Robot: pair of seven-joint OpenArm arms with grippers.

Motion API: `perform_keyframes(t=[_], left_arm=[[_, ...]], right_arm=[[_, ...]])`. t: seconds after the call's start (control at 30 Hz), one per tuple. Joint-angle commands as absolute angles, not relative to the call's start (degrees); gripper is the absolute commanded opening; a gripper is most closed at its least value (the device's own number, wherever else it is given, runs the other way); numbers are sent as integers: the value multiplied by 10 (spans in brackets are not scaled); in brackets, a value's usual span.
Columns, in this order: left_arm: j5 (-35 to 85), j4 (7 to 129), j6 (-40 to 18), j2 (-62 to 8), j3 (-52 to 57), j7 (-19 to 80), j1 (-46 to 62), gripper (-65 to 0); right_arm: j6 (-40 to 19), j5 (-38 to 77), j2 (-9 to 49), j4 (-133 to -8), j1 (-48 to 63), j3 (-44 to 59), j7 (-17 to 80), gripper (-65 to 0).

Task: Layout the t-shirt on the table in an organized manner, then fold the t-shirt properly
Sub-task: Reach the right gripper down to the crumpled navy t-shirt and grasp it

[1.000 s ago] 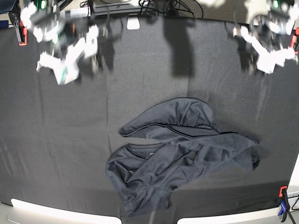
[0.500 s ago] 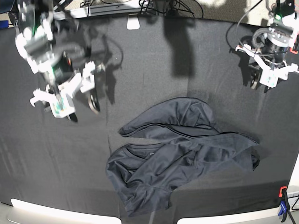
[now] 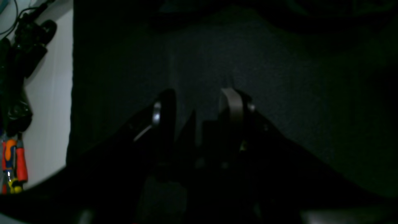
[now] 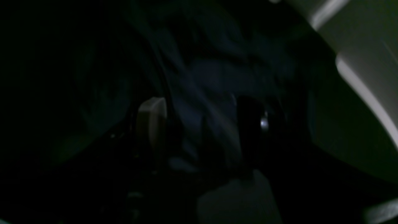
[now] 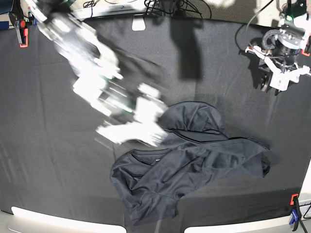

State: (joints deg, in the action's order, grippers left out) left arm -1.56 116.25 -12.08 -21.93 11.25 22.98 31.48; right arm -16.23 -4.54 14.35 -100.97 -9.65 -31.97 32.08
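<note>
The right gripper (image 5: pixel 146 127) is smeared by motion in the base view; its own camera shows 2 fingers spread wide with dark folds of the t-shirt (image 5: pixel 189 160) just ahead of and between them, nothing pinched. The shirt lies crumpled in front of this gripper on the table (image 5: pixel 58 165), its upper lobe nearest the jaws. A good grasp probably takes 1 layer at that near edge, low to the cloth, not a bunched fold. The wrist view is too dark to tell whether the tips touch fabric. The left gripper (image 5: pixel 278 80) hangs well apart, jaws parted over bare black cloth, holding nothing.
</note>
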Motion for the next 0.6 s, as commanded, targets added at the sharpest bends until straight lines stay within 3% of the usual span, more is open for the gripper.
perform_keyframes(t=[0.0,0.33,0.57], left_arm=[[-15,1172,-115,-226,115,221,314,-435],[-15,1172,-115,-226,115,227,314,-435],[-15,1170,-115,-226,115,227,314,-435]], right_arm=[[-157,-56,126,-997,-126,-328,309,-297],[-168,-91,-30,-703,-283,-377,310,-297],[-211,-90,-67,-654,-303,-389,335,-299]])
